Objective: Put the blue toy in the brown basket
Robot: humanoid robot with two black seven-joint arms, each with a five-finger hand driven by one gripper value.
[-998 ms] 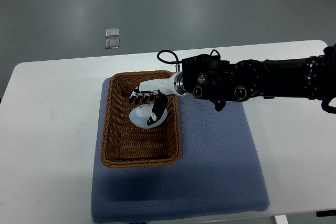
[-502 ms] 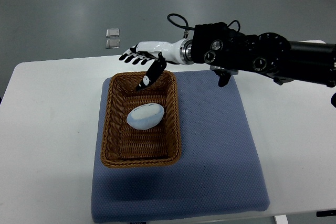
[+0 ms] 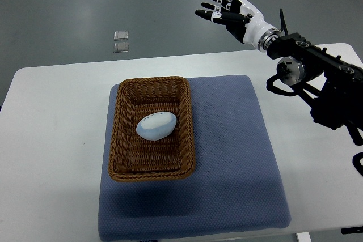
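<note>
A pale blue egg-shaped toy (image 3: 156, 126) lies inside the brown wicker basket (image 3: 151, 169), near its middle. The basket stands on a blue mat (image 3: 227, 157) on the white table. My right hand (image 3: 224, 9) is raised high at the upper right, well away from the basket, with its fingers spread and empty. Its black arm (image 3: 323, 83) comes in from the right edge. The left arm is not in view.
The white table (image 3: 51, 140) extends to the left and right of the mat. Two small silver squares (image 3: 121, 41) lie on the grey floor beyond the table's far edge.
My right hand let go of the toy in the basket, then lifted up and swung right, away from the basket. The toy stays in the basket.
</note>
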